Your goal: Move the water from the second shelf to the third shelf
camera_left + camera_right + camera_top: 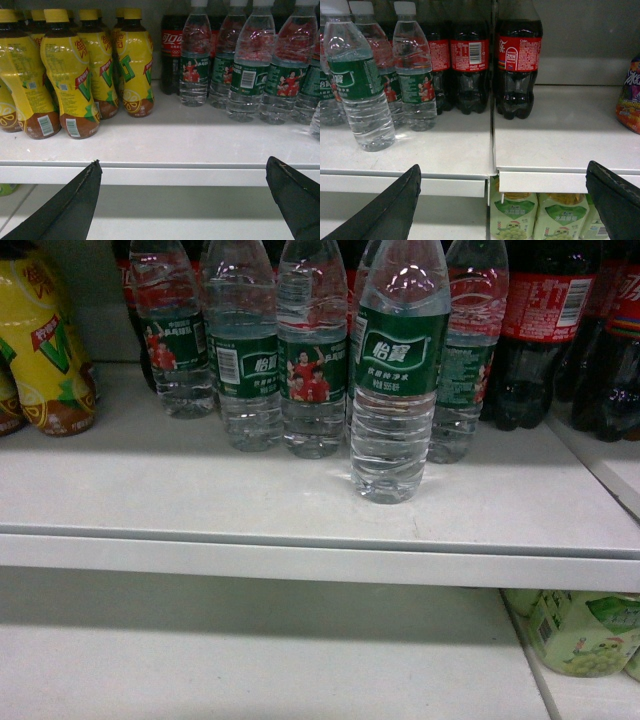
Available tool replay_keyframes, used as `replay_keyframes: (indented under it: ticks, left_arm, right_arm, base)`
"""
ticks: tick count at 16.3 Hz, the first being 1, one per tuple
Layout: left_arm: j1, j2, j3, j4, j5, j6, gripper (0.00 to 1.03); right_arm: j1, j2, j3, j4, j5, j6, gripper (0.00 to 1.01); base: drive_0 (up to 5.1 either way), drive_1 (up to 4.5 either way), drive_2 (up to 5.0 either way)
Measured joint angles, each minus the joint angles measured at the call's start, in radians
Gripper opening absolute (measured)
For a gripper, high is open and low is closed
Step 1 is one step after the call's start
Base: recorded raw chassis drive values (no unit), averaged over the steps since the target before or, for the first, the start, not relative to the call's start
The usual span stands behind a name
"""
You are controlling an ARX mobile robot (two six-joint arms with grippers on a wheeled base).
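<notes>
1. Water bottle [397, 370]: clear ribbed plastic, dark green wrap label, upright near the front edge of the shelf [300, 510], ahead of the row of like bottles [250, 350]; shown also at the left of the right wrist view [362, 85].
2. Handling, judged: apparently full, hence fairly heavy for its size; thin walls likely to dent under a hard squeeze; smooth label possibly slippery, ribs below offering better purchase. Best taken around the ribbed body just under the label, or on the label band; narrow shoulder less secure.
3. Count, head view: one water bottle in front, five more in the row behind, though overlap may hide others. Dark cola bottles [519, 65] beside them: three fronting the right wrist view, more hidden behind.
4. Yellow-labelled drinks [75, 75] at the left of the same shelf: about six in the left wrist view, exact number uncertain. Pale green bottles [514, 217] on the shelf below: at least three.
5. Left pincer [192, 200]: spread wide, empty, level with the shelf edge, well left of the target.
6. Right pincer [512, 200]: spread wide, empty, before the shelf edge, target left of its gap.
</notes>
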Motion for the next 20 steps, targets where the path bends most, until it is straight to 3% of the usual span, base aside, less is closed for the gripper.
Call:
replay_keyframes:
  ticks: [20]
  left_arm:
    - [0.000, 0.000, 0.000, 0.000, 0.000, 0.000, 0.98]
  right_arm:
    - [0.000, 0.000, 0.000, 0.000, 0.000, 0.000, 0.98]
  base:
    - [0.0, 0.00, 0.0]
